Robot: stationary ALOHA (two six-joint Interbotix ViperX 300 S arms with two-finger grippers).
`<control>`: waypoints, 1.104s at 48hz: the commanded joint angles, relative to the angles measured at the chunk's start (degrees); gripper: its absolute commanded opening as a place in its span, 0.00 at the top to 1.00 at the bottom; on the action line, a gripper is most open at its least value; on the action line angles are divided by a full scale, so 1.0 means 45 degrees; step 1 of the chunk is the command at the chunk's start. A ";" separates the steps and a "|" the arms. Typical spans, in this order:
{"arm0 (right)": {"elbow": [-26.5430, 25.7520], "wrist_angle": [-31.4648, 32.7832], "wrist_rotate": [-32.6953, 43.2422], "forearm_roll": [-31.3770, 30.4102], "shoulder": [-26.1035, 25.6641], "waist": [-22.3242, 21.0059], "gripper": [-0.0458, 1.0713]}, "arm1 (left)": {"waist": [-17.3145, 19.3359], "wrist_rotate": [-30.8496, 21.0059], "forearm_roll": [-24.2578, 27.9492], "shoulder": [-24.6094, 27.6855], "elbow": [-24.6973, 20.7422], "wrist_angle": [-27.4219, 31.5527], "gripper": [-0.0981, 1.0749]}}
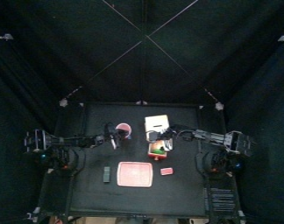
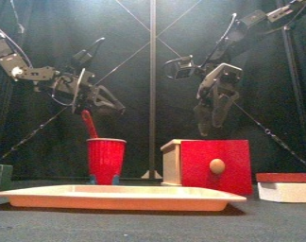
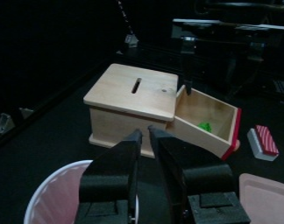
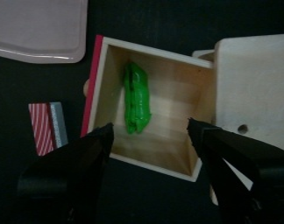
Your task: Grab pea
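The pea (image 4: pixel 135 96) is a bright green pod lying in the open drawer (image 4: pixel 168 131) of a wooden box (image 3: pixel 132 92). It also shows in the left wrist view (image 3: pixel 207 126). My right gripper (image 4: pixel 156 144) is open and hangs right above the drawer, apart from the pea; it also shows in the front view (image 2: pixel 212 118). My left gripper (image 3: pixel 148 138) has its jaws slightly apart above a red cup (image 2: pixel 105 159), left of the box. A red strip (image 2: pixel 86 123) hangs under it; I cannot tell whether it is held.
A pink square tray (image 1: pixel 135 173) lies at the table's front. A dark green block (image 1: pixel 106 173) lies left of it and a small red piece (image 1: pixel 166 171) right of it. The drawer's red front (image 2: pixel 216 165) faces forward.
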 commanded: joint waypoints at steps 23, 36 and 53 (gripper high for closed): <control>0.0098 -0.1211 0.0039 -0.0820 0.1348 0.0879 0.06 | 0.0117 0.0000 0.0000 -0.0039 -0.0078 -0.0137 0.40; 0.0098 -0.1641 -0.0020 -0.1191 0.1777 0.1035 0.06 | 0.0117 0.0000 -0.0020 -0.0039 0.0000 -0.0137 0.40; 0.0098 -0.1699 0.0137 -0.1738 0.1992 0.1133 0.15 | 0.0156 0.0000 -0.0137 -0.0039 0.0000 -0.0137 0.40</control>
